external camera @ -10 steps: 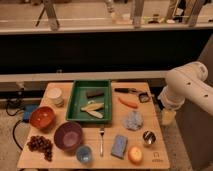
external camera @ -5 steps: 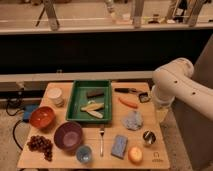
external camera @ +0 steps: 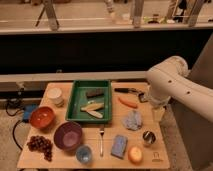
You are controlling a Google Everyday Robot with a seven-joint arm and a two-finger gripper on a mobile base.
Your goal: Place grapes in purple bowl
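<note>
The grapes (external camera: 41, 145), a dark reddish-purple bunch, lie at the front left corner of the wooden table (external camera: 112, 127). Right beside them stands the purple bowl (external camera: 68, 136), with nothing in it. My white arm (external camera: 172, 85) leans over the table's right edge, far from both. The gripper (external camera: 158, 113) hangs below the arm near that edge, mostly hidden by it; it stands open and holds nothing.
An orange-red bowl (external camera: 42, 117) and a white cup (external camera: 55, 96) stand behind the grapes, a light-blue cup (external camera: 84, 154) in front of the purple bowl. A green tray (external camera: 75, 102), fork (external camera: 101, 140), carrot (external camera: 128, 102), grey cloth (external camera: 133, 120), blue sponge (external camera: 119, 145), orange fruit (external camera: 135, 154) and metal cup (external camera: 148, 137) fill the rest.
The arm has swung left from beside the table and now reaches over its right edge. Nothing on the table has moved.
</note>
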